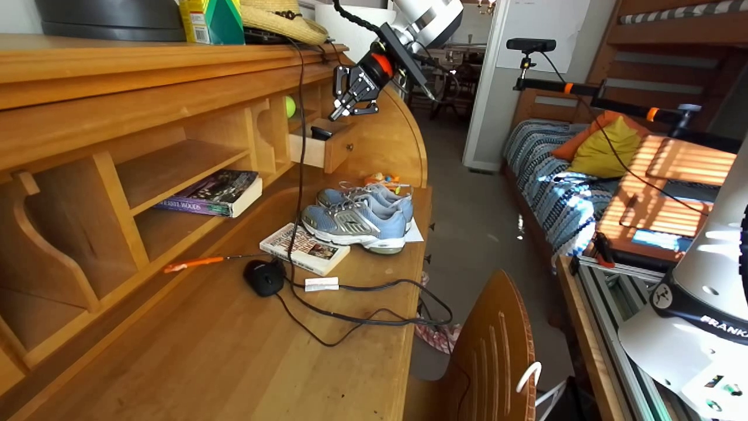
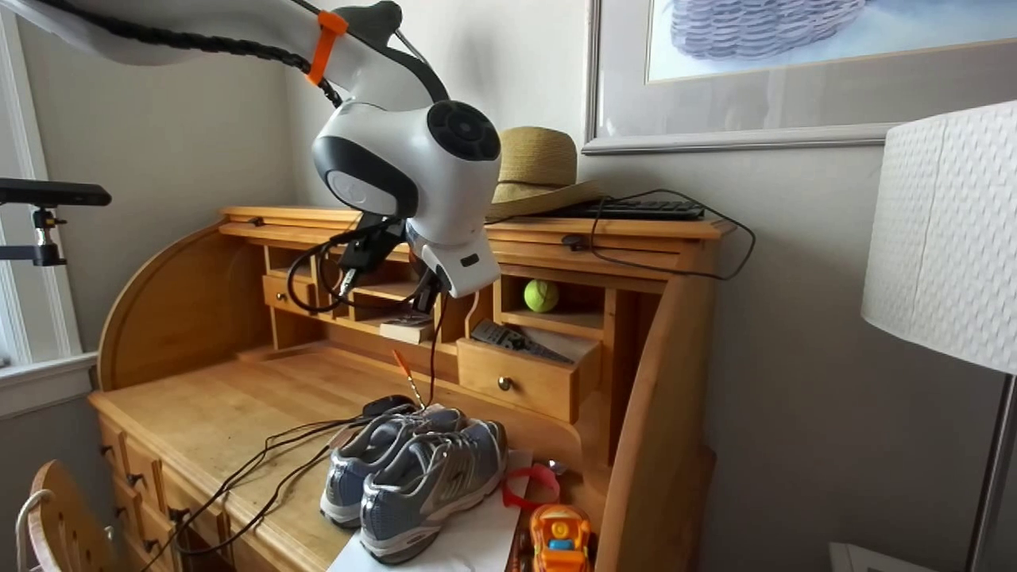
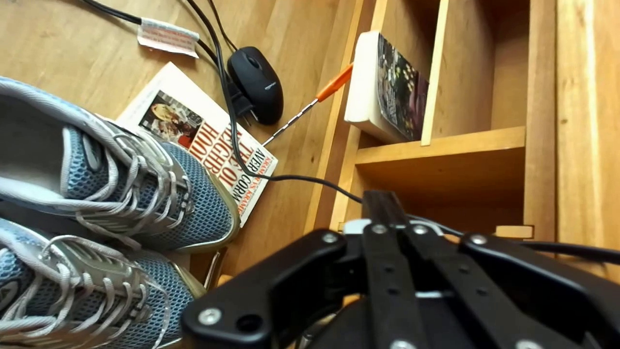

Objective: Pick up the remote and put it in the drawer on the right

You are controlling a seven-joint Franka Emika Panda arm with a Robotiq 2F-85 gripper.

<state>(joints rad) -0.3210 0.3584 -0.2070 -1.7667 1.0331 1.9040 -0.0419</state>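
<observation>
— What do we enter for the surface and its surroundings?
— Surface: wood; we count one pair of shoes, one paperback, one black mouse. Around it: one bed, striped; one white lampshade.
— The remote?
— Inside the drawer, pulled out, at right in an exterior view. Long axis: roughly parallel to the drawer's front; which end is the head, we cannot tell.
— The tool?
— Fingers together. We list the remote below the tool, apart from it.
</observation>
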